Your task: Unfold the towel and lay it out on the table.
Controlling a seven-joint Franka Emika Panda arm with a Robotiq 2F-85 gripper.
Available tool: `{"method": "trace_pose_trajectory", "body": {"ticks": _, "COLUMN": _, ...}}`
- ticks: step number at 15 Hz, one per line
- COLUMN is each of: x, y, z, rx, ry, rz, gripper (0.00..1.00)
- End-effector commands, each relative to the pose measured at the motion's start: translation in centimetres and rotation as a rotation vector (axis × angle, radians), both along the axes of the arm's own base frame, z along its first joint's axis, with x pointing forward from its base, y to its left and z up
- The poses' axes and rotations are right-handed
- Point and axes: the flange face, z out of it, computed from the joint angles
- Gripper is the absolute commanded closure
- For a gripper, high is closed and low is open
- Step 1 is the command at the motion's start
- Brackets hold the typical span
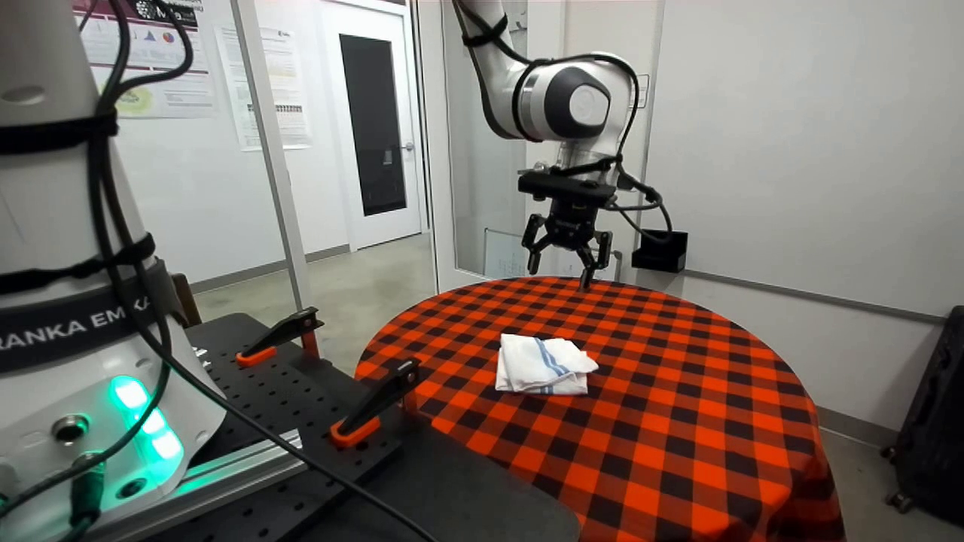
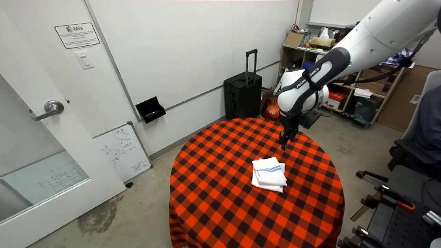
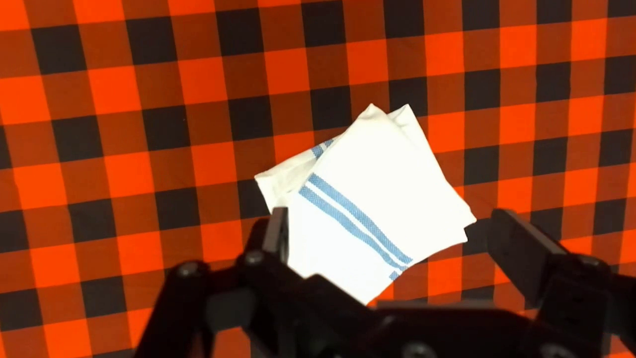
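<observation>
Near the middle of the round table, on a red-and-black buffalo-check tablecloth, lies a white cloth towel, folded into a compact, roughly square stack. Its layers sit slightly askew, so corners of the lower ones peek out. Two parallel blue stripes cross the upper layer, and more blue shows on a layer underneath. Above the tablecloth hangs the black two-fingered end effector, fingers spread wide apart and pointing down, holding nothing and well apart from the towel. In the wrist view the towel shows between the fingers, one of them covering a little of its edge. Beyond the table, in an exterior view, a black suitcase stands in front of the wall-mounted whiteboard, its handle pulled up.
</observation>
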Motion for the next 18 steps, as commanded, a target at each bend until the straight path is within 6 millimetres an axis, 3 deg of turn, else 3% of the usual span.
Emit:
{"method": "trace_pose_trajectory", "body": {"ticks": 1, "x": 1.9, "y": -0.4, "z": -4.5, "rx": -0.006, "ry": -0.01, "rz": 0.033, "gripper": 0.0}}
{"method": "trace_pose_trajectory", "body": {"ticks": 7, "x": 5.2, "y": -2.3, "z": -8.6, "rx": -0.071, "ry": -0.063, "rz": 0.041, "gripper": 0.0}}
{"method": "trace_pose_trajectory", "body": {"ticks": 13, "x": 8.8, "y": -3.9, "z": -10.6, "rx": -0.03, "ry": -0.06, "rz": 0.008, "gripper": 0.0}}
{"method": "trace_pose_trajectory", "body": {"ticks": 18, "x": 9.6, "y": -3.8, "z": -12.9, "rx": 0.032, "ry": 0.053, "rz": 0.04, "gripper": 0.0}}
